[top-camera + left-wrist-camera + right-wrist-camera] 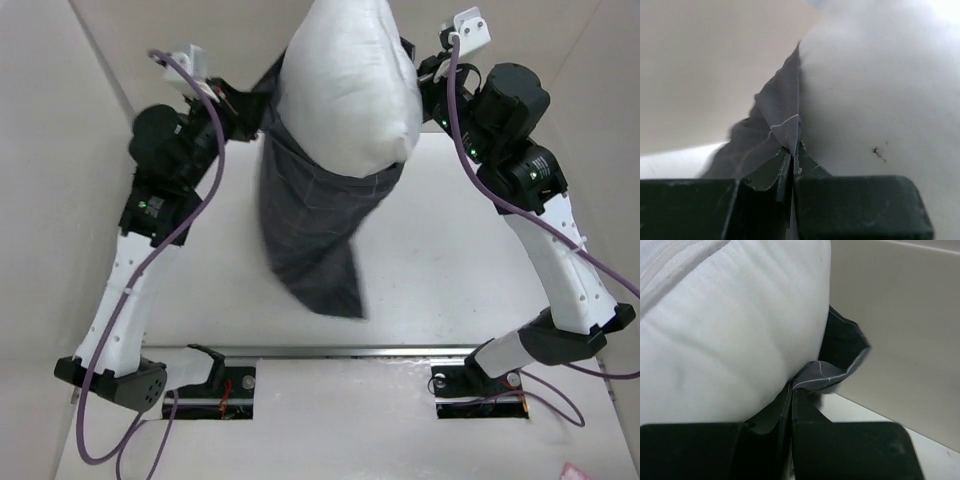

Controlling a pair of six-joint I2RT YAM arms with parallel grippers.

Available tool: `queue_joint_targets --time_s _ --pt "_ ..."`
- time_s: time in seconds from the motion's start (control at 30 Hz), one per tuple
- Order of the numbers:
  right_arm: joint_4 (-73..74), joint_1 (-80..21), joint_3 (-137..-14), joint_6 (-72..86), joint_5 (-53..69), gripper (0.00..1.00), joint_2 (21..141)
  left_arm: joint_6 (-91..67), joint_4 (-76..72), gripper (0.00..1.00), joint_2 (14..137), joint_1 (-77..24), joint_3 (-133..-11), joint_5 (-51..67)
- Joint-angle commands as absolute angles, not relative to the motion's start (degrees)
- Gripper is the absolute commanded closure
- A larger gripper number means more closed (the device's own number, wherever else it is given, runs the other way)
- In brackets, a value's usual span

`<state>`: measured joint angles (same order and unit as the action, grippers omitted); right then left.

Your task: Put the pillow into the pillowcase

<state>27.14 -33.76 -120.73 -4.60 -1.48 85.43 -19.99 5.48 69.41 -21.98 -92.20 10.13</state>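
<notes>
The white pillow hangs high over the back of the table, its lower end sitting in the mouth of the dark grid-check pillowcase, whose empty bottom droops to the table. My left gripper is shut on the pillowcase's left rim. In the left wrist view the fingertips pinch a grey fold beside the pillow. My right gripper is shut on the right rim. The right wrist view shows its tips clamping a stitched hem under the pillow.
The white table lies under the hanging fabric. Beige walls close in on the left, right and back. A metal rail runs along the near edge between the two arm bases.
</notes>
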Motion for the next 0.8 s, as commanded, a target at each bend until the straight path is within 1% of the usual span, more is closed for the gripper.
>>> queue_joint_targets --time_s 0.0,0.07,0.1,0.13,0.17,0.2,0.23,0.3,0.33,0.37,0.4,0.43,0.47,0.5,0.53,0.57,0.6,0.63,0.67,0.7,0.73,0.77 --pt "20.34 -35.06 -116.12 -7.20 -7.04 1.00 80.54 -13.97 5.16 1.00 73.61 -21.71 -107.00 6.77" --pt "15.84 -36.82 -111.82 -7.73 -5.37 1.00 76.92 -13.27 12.26 1.00 79.42 -21.71 -116.05 1.16" --pt "13.82 -36.83 -110.75 -8.60 -5.36 1.00 73.34 -12.14 16.48 1.00 82.15 -21.71 -125.85 1.14" --pt "10.93 -36.83 -110.05 -9.22 -4.67 1.00 71.82 -11.52 20.44 1.00 83.92 -21.71 -128.12 5.58" --pt "9.85 -36.83 -109.43 -9.92 -5.96 1.00 70.50 -11.51 19.17 1.00 82.98 -22.23 -128.14 8.93" --pt "8.63 -36.83 -109.42 -10.89 -7.19 1.00 69.53 -11.51 15.94 1.00 80.53 -22.24 -125.01 11.66" --pt "5.48 -36.83 -108.90 -12.73 -8.60 1.00 67.78 -11.51 8.51 1.00 74.85 -23.98 -117.15 11.69" --pt "3.35 -36.83 -109.42 -14.58 -13.26 1.00 67.15 -10.12 5.90 1.00 71.47 -23.99 -112.78 3.82" --pt "3.34 -36.83 -110.47 -15.81 -14.40 1.00 66.63 -10.11 6.41 1.00 71.46 -23.99 -113.63 -0.74" --pt "3.34 -36.83 -112.04 -16.52 -14.41 1.00 67.23 -10.63 9.90 1.00 74.15 -23.12 -115.47 -4.18" --pt "2.47 -36.83 -113.10 -17.48 -14.41 1.00 68.19 -10.63 13.15 1.00 76.79 -22.07 -118.45 -1.09" --pt "2.98 -36.83 -115.46 -17.49 -14.41 1.00 72.73 -11.24 16.66 1.00 80.04 -22.06 -126.48 3.30" --pt "10.12 -36.83 -119.84 -18.01 -15.11 1.00 76.69 -10.73 22.44 1.00 86.59 -23.28 -130.48 7.52" --pt "14.89 -36.83 -125.19 -18.02 -17.12 1.00 80.99 -9.85 24.94 1.00 89.27 -25.12 -134.17 13.65" --pt "19.12 -36.83 -135.34 -18.02 -18.44 1.00 85.21 -9.15 26.79 1.00 90.95 -26.88 -137.34 14.67" --pt "22.64 -36.83 -139.18 -18.02 -19.50 1.00 90.56 -8.62 27.50 1.00 91.49 -28.46 -139.20 14.68" --pt "26.85 -36.83 -141.22 -18.02 -19.51 1.00 90.61 -8.00 23.94 1.00 88.45 -30.30 -136.87 10.15" --pt "25.76 -36.83 -136.89 -17.15 -17.08 1.00 89.31 -8.00 19.12 1.00 85.29 -30.32 -132.06 6.28" --pt "21.92 -36.83 -130.49 -17.14 -15.48 1.00 81.81 -8.00 13.16 1.00 81.95 -30.32 -125.75 2.41" --pt "8.49 -36.83 -122.77 -17.14 -14.08 1.00 77.21 -7.48 6.66 1.00 79.57 -30.32 -117.94 -3.89" --pt "3.04 -36.83 -115.91 -17.75 -13.45 1.00 73.95 -7.47 8.94 1.00 81.11 -28.93 -119.78 -6.13" --pt "1.42 -36.83 -112.01 -17.75 -14.14 1.00 72.61 -7.47 13.14 1.00 84.69 -27.44 -124.49 -6.15"
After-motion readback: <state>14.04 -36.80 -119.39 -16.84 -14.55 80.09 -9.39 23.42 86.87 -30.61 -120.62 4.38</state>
